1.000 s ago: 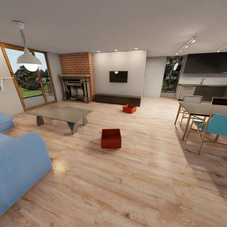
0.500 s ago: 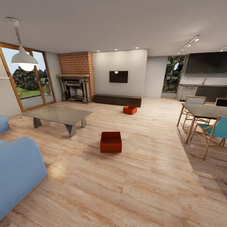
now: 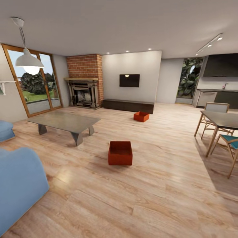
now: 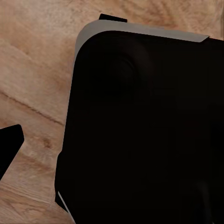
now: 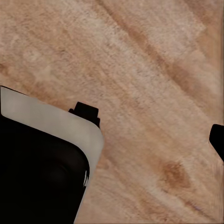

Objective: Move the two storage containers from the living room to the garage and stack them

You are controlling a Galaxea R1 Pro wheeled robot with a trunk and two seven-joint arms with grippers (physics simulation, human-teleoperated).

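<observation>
Light wood-plank flooring (image 3: 158,185) spreads across the living room, with a blue sofa (image 3: 18,183) at the near left, a grey coffee table (image 3: 64,121) beyond it and a brick fireplace (image 3: 84,81) on the far wall. 2 orange-red storage containers sit on the planks well apart: the nearer container (image 3: 120,153) mid-room, the farther container (image 3: 141,116) just before the low dark cabinet (image 3: 128,105). Both wrist views look down on planks past a dark robot body, and I cannot tell how either gripper's jaws stand.

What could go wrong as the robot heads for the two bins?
The near bin sits on open floor straight ahead, so the base could bump it and push it away. The far bin lies close to the low cabinet, leaving little room to approach. The coffee table may catch the left arm.
</observation>
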